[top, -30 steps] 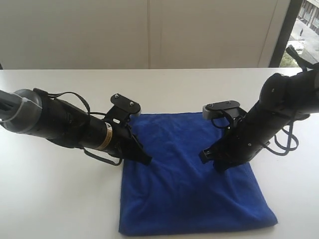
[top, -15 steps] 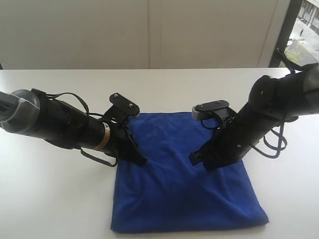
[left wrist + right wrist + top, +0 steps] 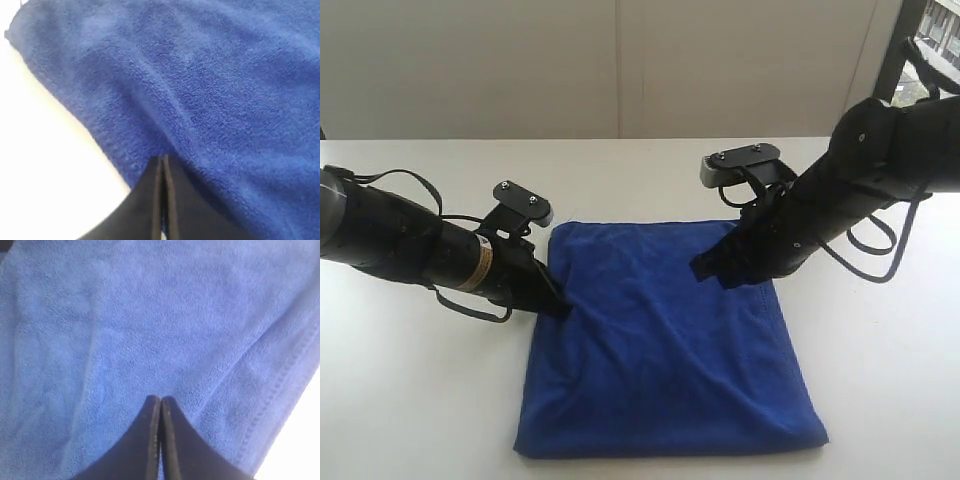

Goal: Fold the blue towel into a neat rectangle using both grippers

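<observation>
Shifting leftward: blue towel (image 3: pixel 660 350), left tool (image 3: pixel 560 309), right tool (image 3: pixel 701 268)

Bright daylight, likely from window (image 3: pixel 940 50) — wrist views soft, whites blown.

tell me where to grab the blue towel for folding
Probably its two corners nearest the exterior camera, approached low from the outer sides: the blue towel lies flat on the white table, so only its edges offer a lip to pinch.
</observation>
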